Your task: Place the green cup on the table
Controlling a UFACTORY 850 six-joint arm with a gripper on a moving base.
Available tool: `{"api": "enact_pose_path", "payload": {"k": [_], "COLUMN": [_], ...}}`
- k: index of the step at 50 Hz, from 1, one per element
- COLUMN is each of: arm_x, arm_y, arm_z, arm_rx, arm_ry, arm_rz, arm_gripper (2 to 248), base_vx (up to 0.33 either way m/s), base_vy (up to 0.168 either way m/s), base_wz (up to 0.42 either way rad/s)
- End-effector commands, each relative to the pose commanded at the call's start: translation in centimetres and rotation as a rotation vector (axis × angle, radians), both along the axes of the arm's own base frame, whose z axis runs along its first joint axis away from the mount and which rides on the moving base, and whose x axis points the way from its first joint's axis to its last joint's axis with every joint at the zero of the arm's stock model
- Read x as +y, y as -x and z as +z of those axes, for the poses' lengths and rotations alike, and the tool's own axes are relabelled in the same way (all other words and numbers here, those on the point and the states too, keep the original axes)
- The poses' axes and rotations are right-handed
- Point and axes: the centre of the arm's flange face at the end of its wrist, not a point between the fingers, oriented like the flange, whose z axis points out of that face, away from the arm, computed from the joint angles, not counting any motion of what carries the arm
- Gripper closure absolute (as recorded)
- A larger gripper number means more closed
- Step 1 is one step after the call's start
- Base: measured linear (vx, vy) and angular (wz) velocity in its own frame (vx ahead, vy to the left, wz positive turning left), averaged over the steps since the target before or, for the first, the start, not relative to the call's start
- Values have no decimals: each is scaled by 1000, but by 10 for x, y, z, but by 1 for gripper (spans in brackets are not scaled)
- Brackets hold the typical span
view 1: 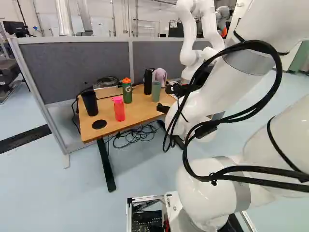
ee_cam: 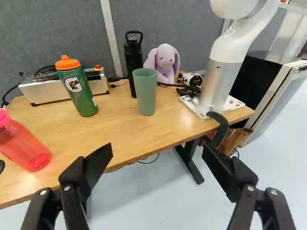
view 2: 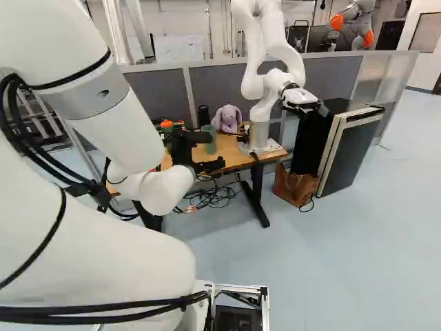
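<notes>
In the right base view my gripper [view 2: 215,151] reaches over the near side of the wooden table [view 2: 238,160]. The wrist view shows the gripper [ee_cam: 158,152] open, its fingers wide apart with nothing between them. The green cup [ee_cam: 145,91] stands upright on the table [ee_cam: 120,129], ahead of the gripper and roughly in line with the gap, well beyond the fingertips. The same cup [view 1: 156,91] is by the table's right part in the left base view.
A pink bottle [ee_cam: 24,143], a green bottle with orange cap [ee_cam: 77,91], a black bottle [ee_cam: 133,62] and a purple plush rabbit [ee_cam: 165,62] share the table. A black cup [view 1: 90,103] stands at its left end. Another robot [ee_cam: 225,67] is mounted at the far end. Grey partitions [view 1: 82,67] stand behind.
</notes>
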Motion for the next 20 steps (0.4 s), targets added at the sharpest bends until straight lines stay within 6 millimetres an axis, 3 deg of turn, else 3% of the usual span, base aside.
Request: {"api": "enact_pose_path", "payload": {"k": [20], "arm_x": [0], "arm_y": [0], "arm_z": [0], "arm_rx": [0], "arm_ry": [0], "arm_rz": [0], "arm_gripper": [3], "base_vx": [0], "base_vy": [0], "base_wz": [0]}}
